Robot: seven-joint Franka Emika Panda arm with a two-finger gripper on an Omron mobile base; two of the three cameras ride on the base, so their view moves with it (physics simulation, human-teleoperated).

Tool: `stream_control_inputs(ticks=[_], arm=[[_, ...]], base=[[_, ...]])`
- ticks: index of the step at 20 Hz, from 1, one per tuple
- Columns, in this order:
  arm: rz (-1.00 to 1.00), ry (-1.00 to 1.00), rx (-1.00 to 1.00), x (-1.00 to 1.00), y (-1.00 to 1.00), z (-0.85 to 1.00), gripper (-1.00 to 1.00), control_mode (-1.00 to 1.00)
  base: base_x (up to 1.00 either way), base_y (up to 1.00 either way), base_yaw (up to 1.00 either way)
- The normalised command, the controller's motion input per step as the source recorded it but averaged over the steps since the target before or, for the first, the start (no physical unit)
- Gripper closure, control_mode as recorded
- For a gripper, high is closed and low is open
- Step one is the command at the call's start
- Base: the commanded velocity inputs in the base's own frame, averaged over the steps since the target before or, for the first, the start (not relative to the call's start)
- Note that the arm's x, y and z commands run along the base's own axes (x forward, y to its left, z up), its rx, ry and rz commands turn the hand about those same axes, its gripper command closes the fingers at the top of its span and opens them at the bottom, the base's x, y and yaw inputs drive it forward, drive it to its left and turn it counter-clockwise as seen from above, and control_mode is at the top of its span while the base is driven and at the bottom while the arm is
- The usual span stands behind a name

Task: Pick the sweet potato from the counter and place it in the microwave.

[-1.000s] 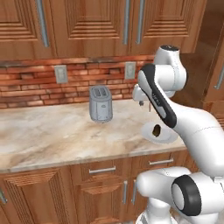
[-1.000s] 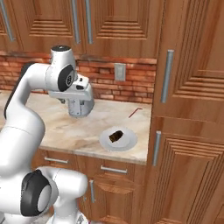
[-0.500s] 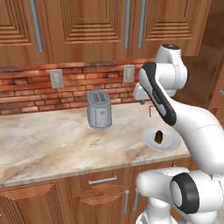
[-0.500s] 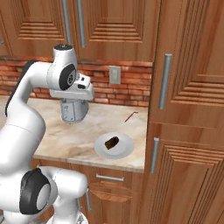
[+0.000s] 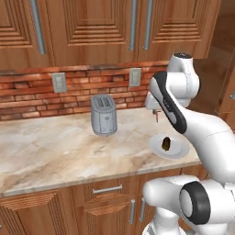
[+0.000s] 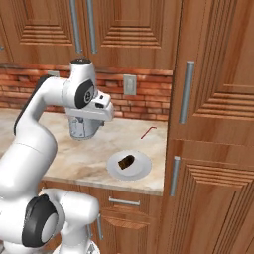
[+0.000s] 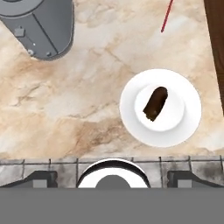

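The sweet potato [image 5: 166, 143] [image 6: 126, 161] [image 7: 155, 103] is a small dark reddish-brown lump lying in the middle of a round white plate [image 5: 180, 153] [image 6: 143, 171] [image 7: 131, 118]. The plate rests near the right end of the beige marble counter [image 5: 55, 151] [image 6: 94, 156] [image 7: 87, 87]. My gripper [image 7: 112, 177] hangs above the counter, pointing down, to the left of the plate and apart from it. Its two fingertips [image 7: 41, 177] stand wide apart, open, with nothing between them. The microwave is out of view.
A silver toaster [image 5: 103, 114] [image 7: 41, 26] stands on the counter left of the gripper. A thin red stick [image 6: 148, 131] [image 7: 166, 17] lies behind the plate. A tall wooden cabinet [image 6: 213, 149] closes the counter's right end. Brick wall and upper cabinets stand behind.
The whole picture has shifted a little, so the base has moved. The sweet potato stays on its plate, and the arm holds much the same pose.
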Motion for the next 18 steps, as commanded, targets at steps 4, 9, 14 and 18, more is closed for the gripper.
stream_control_inputs(ticks=[4,9,14,18], arm=[[-0.43,0.17,0.0,0.34,-0.4,-0.57,-1.0,-1.0],[-0.52,0.25,0.0,0.35,-0.28,-0.56,-1.0,-1.0],[-0.3,0.22,0.0,0.08,-0.69,-0.58,-1.0,-1.0],[-0.13,0.07,0.0,0.0,-0.5,-0.65,-1.0,-1.0]], base=[[0.0,0.0,0.0],[0.0,0.0,0.0],[0.0,0.0,0.0],[0.0,0.0,0.0]])
